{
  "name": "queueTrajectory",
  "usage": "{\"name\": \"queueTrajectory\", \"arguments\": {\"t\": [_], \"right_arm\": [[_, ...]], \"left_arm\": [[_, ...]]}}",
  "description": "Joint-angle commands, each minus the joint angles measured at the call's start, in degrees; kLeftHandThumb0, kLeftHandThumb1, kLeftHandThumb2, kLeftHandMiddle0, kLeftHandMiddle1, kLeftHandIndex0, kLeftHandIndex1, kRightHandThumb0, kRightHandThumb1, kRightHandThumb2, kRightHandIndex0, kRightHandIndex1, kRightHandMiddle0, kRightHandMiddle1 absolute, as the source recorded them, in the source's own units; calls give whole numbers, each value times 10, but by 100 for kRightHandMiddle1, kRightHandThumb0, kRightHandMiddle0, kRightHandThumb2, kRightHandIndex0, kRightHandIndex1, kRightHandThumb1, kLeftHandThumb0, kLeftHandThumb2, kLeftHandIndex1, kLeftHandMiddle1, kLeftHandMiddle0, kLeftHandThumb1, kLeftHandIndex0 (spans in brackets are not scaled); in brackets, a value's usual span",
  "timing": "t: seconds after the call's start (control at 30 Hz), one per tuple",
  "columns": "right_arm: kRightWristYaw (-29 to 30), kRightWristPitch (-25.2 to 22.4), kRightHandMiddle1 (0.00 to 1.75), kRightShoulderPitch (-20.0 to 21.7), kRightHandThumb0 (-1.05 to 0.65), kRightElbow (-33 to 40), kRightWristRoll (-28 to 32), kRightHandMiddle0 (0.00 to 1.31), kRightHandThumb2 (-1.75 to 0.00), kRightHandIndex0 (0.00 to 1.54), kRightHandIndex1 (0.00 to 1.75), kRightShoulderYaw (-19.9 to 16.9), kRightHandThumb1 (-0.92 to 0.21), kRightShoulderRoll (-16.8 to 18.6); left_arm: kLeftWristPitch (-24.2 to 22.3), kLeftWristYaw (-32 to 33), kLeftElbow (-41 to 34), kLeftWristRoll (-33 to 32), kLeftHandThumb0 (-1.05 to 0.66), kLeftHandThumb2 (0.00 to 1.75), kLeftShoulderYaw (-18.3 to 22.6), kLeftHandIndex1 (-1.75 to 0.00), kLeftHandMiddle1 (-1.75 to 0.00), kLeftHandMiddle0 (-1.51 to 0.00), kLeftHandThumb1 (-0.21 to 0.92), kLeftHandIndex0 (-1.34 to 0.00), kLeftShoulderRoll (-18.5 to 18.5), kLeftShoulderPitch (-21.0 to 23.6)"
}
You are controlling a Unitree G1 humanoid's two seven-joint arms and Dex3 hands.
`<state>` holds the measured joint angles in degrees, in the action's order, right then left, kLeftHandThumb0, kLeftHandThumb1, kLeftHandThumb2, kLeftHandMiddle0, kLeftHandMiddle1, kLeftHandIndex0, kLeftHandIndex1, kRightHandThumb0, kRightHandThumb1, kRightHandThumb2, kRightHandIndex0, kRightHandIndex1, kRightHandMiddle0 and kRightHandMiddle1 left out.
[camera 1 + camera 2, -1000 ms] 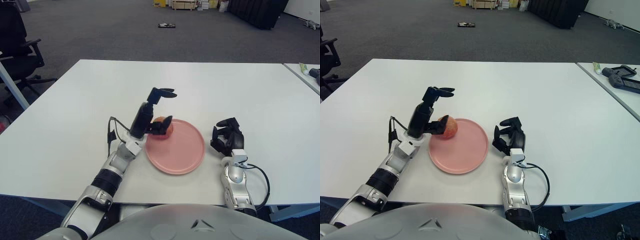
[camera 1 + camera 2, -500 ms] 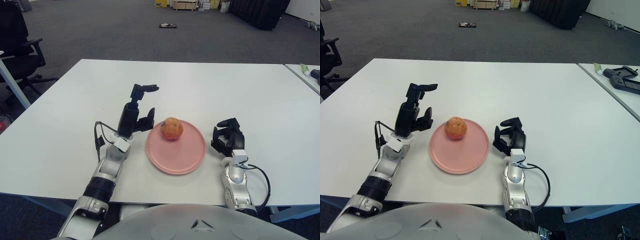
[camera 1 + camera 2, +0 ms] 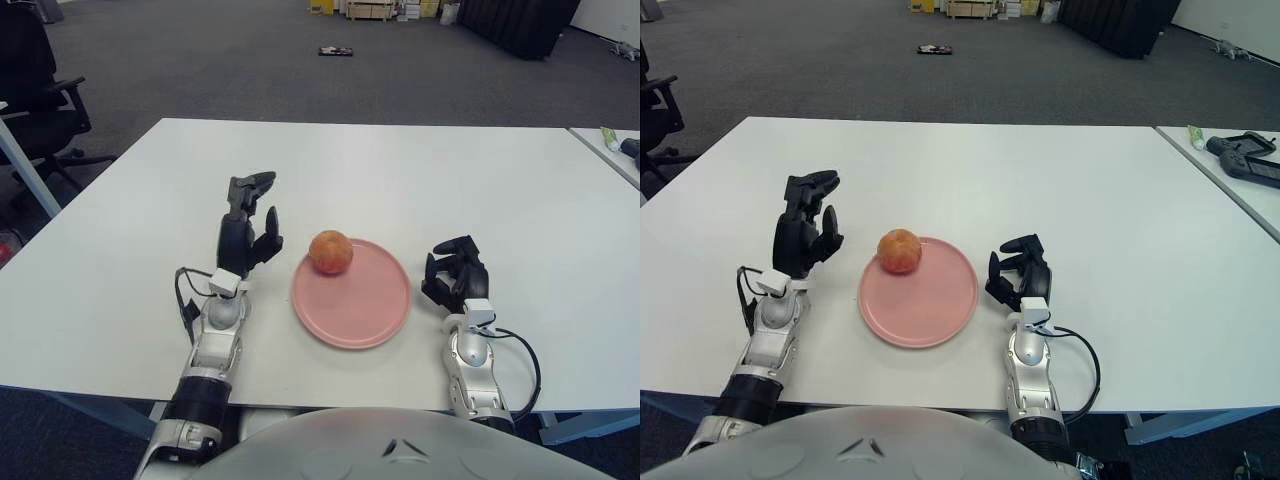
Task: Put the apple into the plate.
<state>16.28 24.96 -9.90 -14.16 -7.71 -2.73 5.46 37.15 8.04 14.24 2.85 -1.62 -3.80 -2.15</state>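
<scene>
- Round reddish-orange apple (image 3: 330, 252): rests on the flat round pink plate (image 3: 352, 305), at the plate's far-left rim, free of both hands.
- Pink plate: lies flat on the white rectangular table (image 3: 400, 170), near the table's front edge and roughly midway between its left and right edges.
- Left hand (image 3: 246, 228): raised upright above the table, to the left of the plate and clear of the apple. Its black fingers (image 3: 252, 185) are spread apart and grip nothing.
- Right hand (image 3: 456, 275): parked on the table just beside the plate's right rim, close to the front edge. Its fingers are loosely curled inward and enclose nothing.
- Black cable (image 3: 523, 365): loops out from the right forearm at the table's front edge.
</scene>
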Motion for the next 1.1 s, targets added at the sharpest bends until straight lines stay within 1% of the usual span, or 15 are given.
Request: {"name": "queueTrajectory", "arguments": {"t": [0.0, 0.17, 0.3, 0.4, 0.57, 0.6, 0.67, 0.73, 0.8, 0.87, 1.07], "right_arm": [[1, -16, 175, -10, -40, -18, 1, 38, -93, 97, 175, -3, -63, -2], [1, -16, 175, -9, -40, -18, 0, 38, -94, 97, 175, -3, -62, -2], [0, -14, 175, -9, -40, -19, 0, 38, -94, 98, 175, -2, -62, -3], [0, -12, 175, -9, -40, -19, 0, 39, -94, 98, 175, -2, -62, -4], [2, -9, 175, -9, -40, -19, -2, 39, -95, 97, 175, -2, -61, -4], [3, -10, 175, -9, -40, -18, -2, 39, -95, 97, 175, -2, -61, -4], [4, -10, 175, -9, -40, -18, -3, 39, -96, 97, 175, -3, -61, -4], [5, -11, 175, -9, -40, -18, -4, 39, -96, 97, 175, -3, -61, -5], [6, -11, 175, -10, -40, -18, -4, 39, -96, 97, 175, -4, -61, -5], [6, -10, 175, -10, -40, -18, -4, 39, -96, 97, 175, -4, -60, -5], [6, -12, 175, -12, -40, -16, -4, 40, -96, 98, 175, -3, -60, -7]], "left_arm": [[-13, 28, 38, 12, -60, 89, 24, -122, -86, -5, 92, 0, 11, 4], [-21, 57, 58, 31, -58, 89, 35, -137, -95, -10, 92, 0, 25, 16], [-21, 62, 87, 25, -57, 89, 39, -145, -101, -14, 91, 0, 36, 23], [-14, 63, 112, 17, -54, 98, 45, -153, -109, -18, 87, -2, 42, 30], [3, 70, 144, 15, -53, 103, 57, -164, -121, -23, 86, -3, 48, 40], [5, 71, 148, 15, -47, 85, 58, -168, -122, -28, 88, -9, 49, 41], [11, 72, 160, 13, -41, 70, 62, -171, -124, -34, 90, -14, 51, 45], [15, 72, 175, 11, -38, 63, 66, -173, -128, -38, 90, -18, 52, 51], [15, 69, 186, 8, -37, 62, 70, -174, -136, -42, 87, -21, 51, 55], [14, 66, 194, 6, -36, 63, 71, -174, -140, -44, 86, -23, 51, 58], [6, 54, 218, 0, -37, 75, 71, -175, -157, -49, 77, -29, 49, 65]]}}
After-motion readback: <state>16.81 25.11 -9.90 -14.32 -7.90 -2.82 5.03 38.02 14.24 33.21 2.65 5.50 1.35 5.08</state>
